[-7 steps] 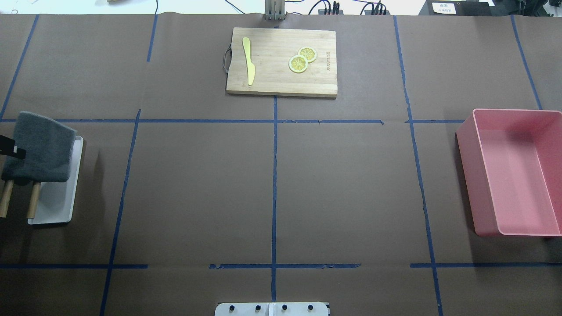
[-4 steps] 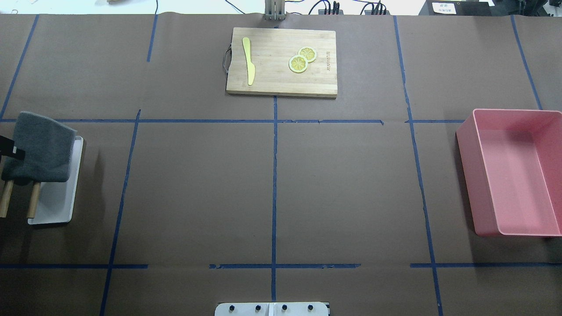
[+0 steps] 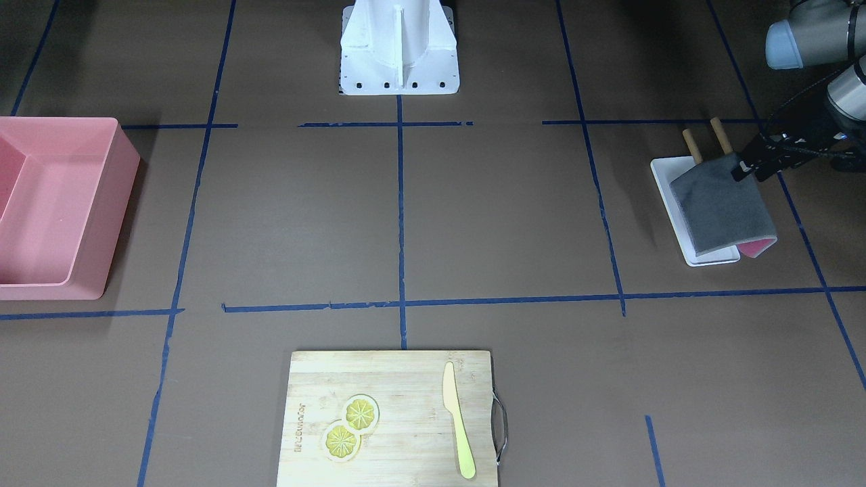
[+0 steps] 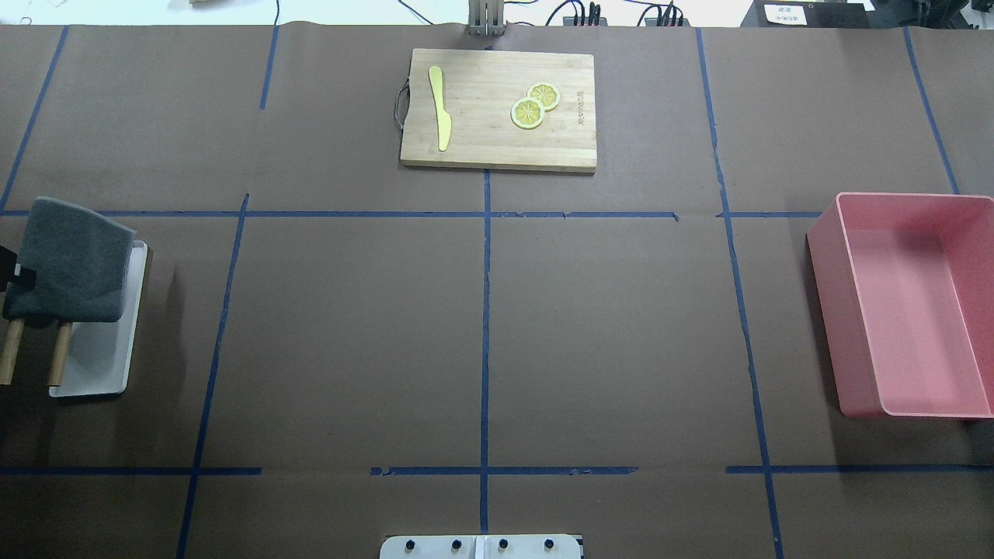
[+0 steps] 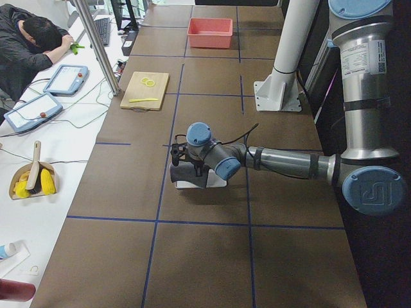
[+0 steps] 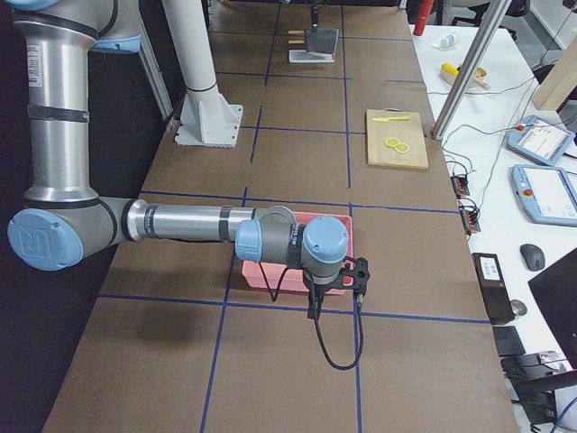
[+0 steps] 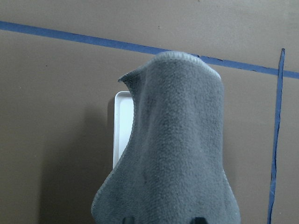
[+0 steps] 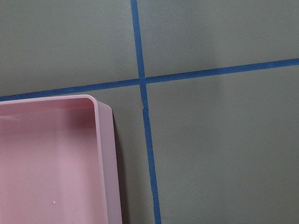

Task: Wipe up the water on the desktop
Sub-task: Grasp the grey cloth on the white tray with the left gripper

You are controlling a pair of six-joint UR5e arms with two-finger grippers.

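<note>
The desktop [image 4: 349, 334] is matte brown with blue tape lines; I see no water on it. A grey cloth [image 4: 74, 260] hangs over a rack with two wooden pegs [image 4: 58, 365] on a white tray [image 4: 97, 365] at the far left. My left gripper [image 3: 744, 168] is closing on the cloth's edge. The cloth fills the left wrist view [image 7: 182, 154], and pink shows under it in the front-facing view [image 3: 759, 247]. My right arm's wrist [image 6: 325, 253] hovers by the pink bin; its fingers are open.
A pink bin [image 4: 823, 256] stands at the right edge, its corner in the right wrist view [image 8: 100, 140]. A bamboo cutting board [image 4: 481, 147] at the back centre carries a yellow knife [image 4: 440, 109] and two lemon slices [image 4: 528, 112]. The robot base [image 4: 481, 547] is at the front.
My left gripper has partly closed at the cloth's edge. Nothing else has moved.
</note>
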